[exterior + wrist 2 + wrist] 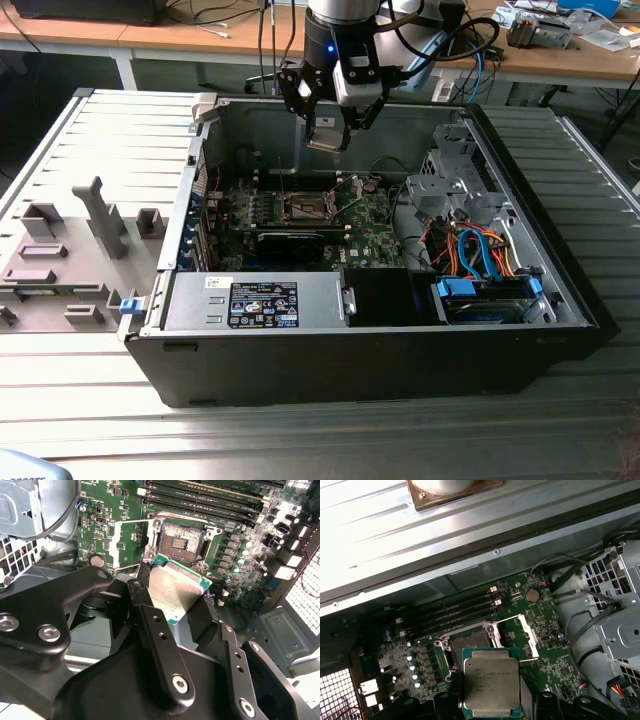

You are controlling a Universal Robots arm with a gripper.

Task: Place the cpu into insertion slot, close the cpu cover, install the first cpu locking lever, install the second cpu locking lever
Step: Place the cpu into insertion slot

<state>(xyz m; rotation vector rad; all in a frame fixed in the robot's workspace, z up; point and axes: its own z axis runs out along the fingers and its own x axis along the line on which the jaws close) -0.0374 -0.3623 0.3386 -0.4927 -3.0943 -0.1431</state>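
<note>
Gripper [329, 130] clamped on the cpu [327, 142], up over the open computer case [400, 360] — 12 o'clock from the insertion slot [308, 208] on the green board [378, 226], well apart from it.

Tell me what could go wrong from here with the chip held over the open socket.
The cpu, clamped in the gripper, hangs above the insertion slot and looks offset from it; coming down skewed could damage the exposed contacts. The cpu cover is open right beside the slot, so a finger might snag it.

In the tool [172, 599], cpu [176, 585] above insertion slot [180, 540]
</note>
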